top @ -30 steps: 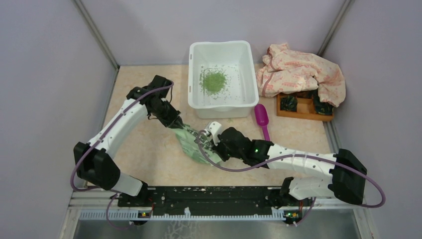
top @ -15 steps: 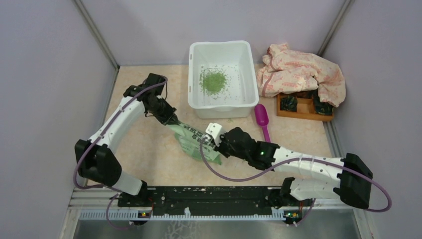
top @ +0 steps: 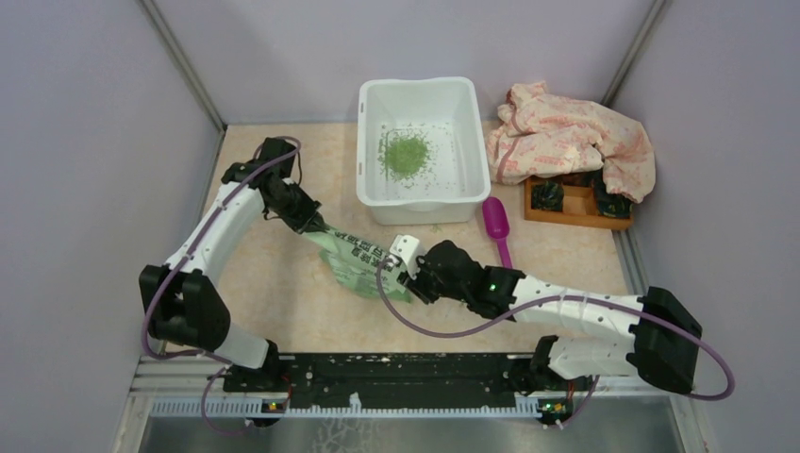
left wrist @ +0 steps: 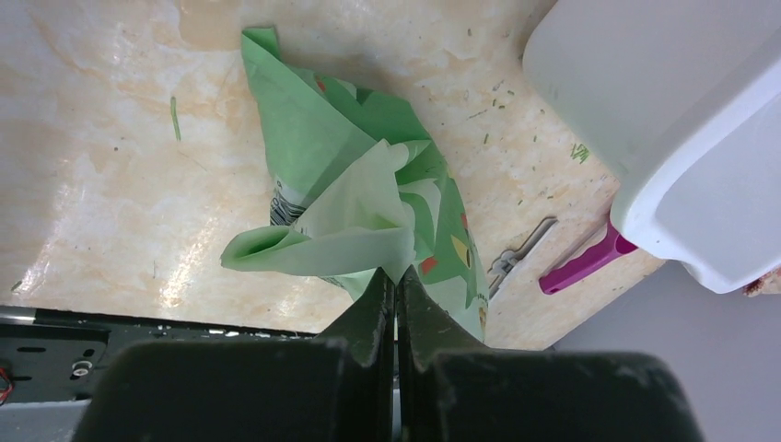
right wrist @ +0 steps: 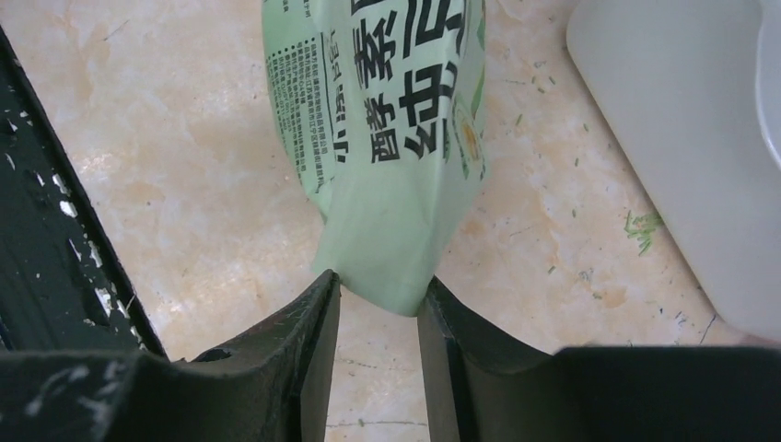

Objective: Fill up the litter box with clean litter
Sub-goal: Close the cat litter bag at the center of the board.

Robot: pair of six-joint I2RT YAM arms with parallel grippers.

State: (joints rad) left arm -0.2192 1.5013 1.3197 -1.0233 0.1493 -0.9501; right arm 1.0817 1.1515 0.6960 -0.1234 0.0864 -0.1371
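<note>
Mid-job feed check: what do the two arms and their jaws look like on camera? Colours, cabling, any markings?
The left arm and right arm have white link shells with bulky black joints, and a purple cable loops along each. The left gripper and right gripper are black with flat, tapering jaws. A small green light glows on the right arm. No lettering is visible.

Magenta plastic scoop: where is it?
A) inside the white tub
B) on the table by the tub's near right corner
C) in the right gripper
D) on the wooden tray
B: the magenta plastic scoop lies on the table just outside the large white rectangular plastic tub.
</note>
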